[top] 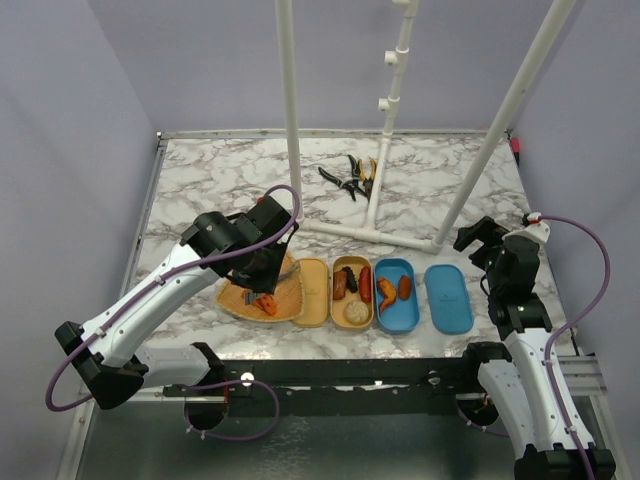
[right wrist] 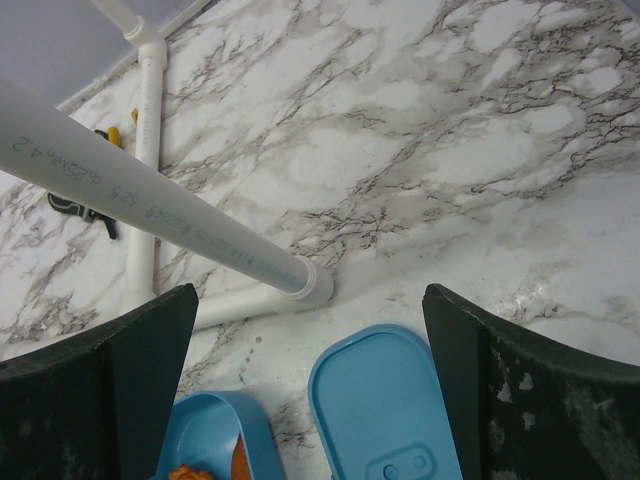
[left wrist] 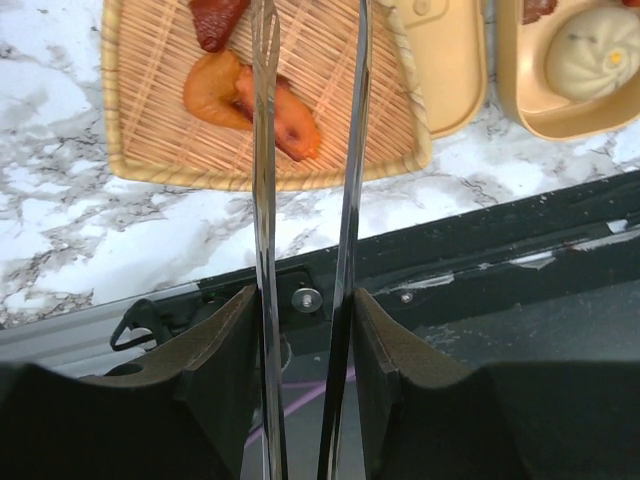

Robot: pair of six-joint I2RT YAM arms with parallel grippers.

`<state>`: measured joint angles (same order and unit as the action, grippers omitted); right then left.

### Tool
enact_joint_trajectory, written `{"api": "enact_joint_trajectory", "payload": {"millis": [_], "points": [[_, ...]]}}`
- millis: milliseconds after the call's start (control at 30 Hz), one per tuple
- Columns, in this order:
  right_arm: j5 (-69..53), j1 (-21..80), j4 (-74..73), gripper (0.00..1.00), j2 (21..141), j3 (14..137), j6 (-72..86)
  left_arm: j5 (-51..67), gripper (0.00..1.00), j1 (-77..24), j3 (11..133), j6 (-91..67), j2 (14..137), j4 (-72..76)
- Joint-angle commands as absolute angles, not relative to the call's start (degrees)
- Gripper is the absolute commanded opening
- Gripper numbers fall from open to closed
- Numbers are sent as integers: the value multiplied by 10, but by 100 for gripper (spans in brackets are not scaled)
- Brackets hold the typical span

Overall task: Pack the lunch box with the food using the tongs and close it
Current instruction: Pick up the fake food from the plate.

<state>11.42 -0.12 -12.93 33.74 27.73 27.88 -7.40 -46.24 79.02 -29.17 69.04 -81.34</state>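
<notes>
Tongs [left wrist: 262, 250] are clamped between the left end effector's [left wrist: 305, 335] fingers. Their two arms are parted and reach over the bamboo tray [left wrist: 150, 165] at the table's near edge. One arm crosses an orange piece [left wrist: 290, 120]; I cannot tell whether it touches. A red piece [left wrist: 215, 20] lies farther along the tray. The beige box [left wrist: 512, 85] holds a bun [left wrist: 595, 55]. The right end effector [right wrist: 308, 300] is wide open above the blue lid [right wrist: 385, 410], gripping nothing.
</notes>
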Motion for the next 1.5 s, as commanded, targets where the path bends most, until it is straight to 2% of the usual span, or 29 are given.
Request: {"api": "enact_joint_trajectory", "payload": {"millis": [0, 200, 833, 1267, 1467], "points": [[112, -3, -122, 100, 330, 270, 278, -114, 41, -437, 773, -268, 694, -819], [113, -3, -121, 100, 329, 269, 278, -166, 42, -412, 758, -260, 688, -818], [109, -3, -116, 100, 335, 265, 281, -99, 47, -403, 729, -261, 687, -802], [108, -3, -115, 100, 334, 265, 282, -103, 46, -404, 706, -253, 692, -793], [107, -3, -114, 100, 334, 265, 283, -108, 43, -403, 696, -248, 696, -782]]}}
